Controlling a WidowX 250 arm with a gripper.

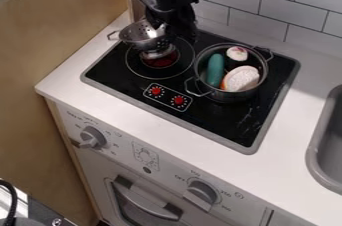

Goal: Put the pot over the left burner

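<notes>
White rectangular tiles (267, 10) line the wall behind a white desk (63, 82) with a black glass hob (230, 122) set into it. Against the left side stands a tan wooden panel (50, 45). Over the hob's back left hangs the black robotic hand (179, 30), beside a silver perforated metal colander (137, 34). The hand is grasping the colander. The colander sits over the round left burner (159, 63), its looped handle pointing left. On the hob's right side stands a dark, shiny metal pot (230, 96) with two wire handles, holding a long teal piece (214, 70), a small whitish round piece (237, 53) and a larger pale, speckled piece (242, 77) with an orange edge.
</notes>
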